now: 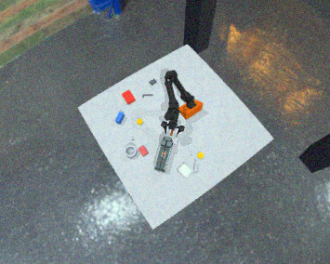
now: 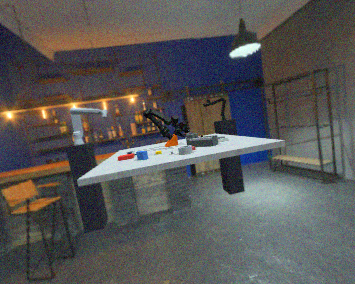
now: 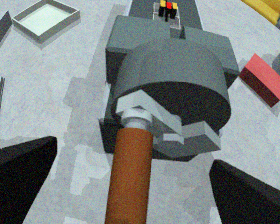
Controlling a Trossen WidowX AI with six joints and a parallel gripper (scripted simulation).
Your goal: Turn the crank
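Observation:
The grey machine (image 1: 162, 160) (image 2: 203, 142) (image 3: 173, 60) has a round housing at its near end and a long slide bed beyond. Its crank has a pale grey arm (image 3: 148, 112) and a brown-orange handle (image 3: 129, 175) that points toward the wrist camera. My gripper (image 1: 172, 132) (image 3: 135, 159) is open, with one finger on each side of the handle and gaps on both sides. The red pointer (image 3: 168, 6) shows at the top edge of the wrist view, between yellow brass marks (image 3: 161, 8) (image 3: 174, 10). Their exact alignment is too small and cut off to tell.
A pale square tray (image 1: 185, 170) (image 3: 46, 22) and a red block (image 1: 143, 151) (image 3: 263, 77) lie on either side of the machine. A grey ring (image 1: 130, 150) is beyond the red block. An orange block (image 1: 191, 109) stands beside the arm.

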